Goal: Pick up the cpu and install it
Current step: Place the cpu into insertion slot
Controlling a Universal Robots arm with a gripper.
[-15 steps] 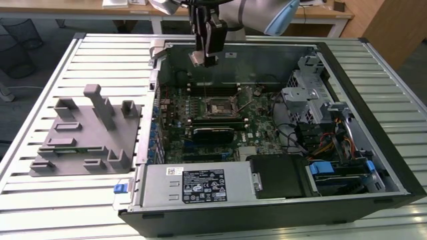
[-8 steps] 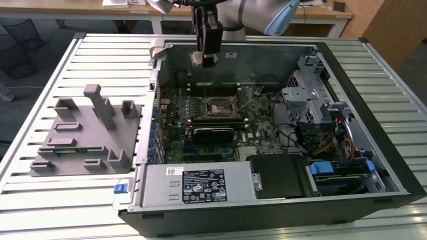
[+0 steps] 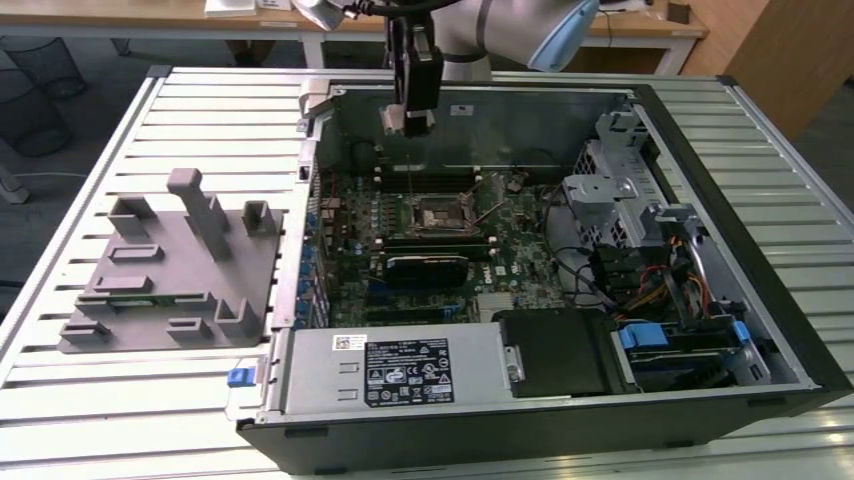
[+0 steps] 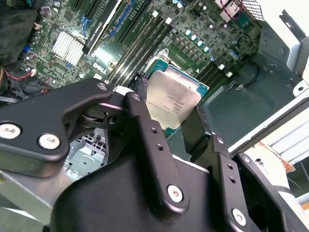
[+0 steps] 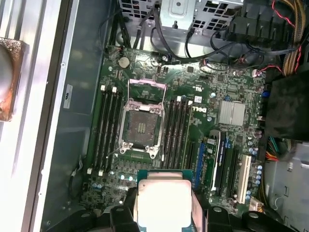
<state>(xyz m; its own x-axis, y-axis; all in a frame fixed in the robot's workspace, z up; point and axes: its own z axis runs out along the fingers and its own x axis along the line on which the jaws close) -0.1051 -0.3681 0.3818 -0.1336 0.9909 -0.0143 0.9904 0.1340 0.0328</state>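
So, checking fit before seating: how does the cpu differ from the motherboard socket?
The cpu has a plain silvery top; the socket is dark inside a metal frame. The cpu hangs in the gripper above the motherboard; the socket sits fixed on it, empty. Both are roughly square.

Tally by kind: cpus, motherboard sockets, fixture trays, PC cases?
cpu: 1, gripped in the end effector
motherboard socket: 1, open and empty
grey fixture tray: 1, beside the case on the exterior view's left
PC case: 1, side open
Total: 4
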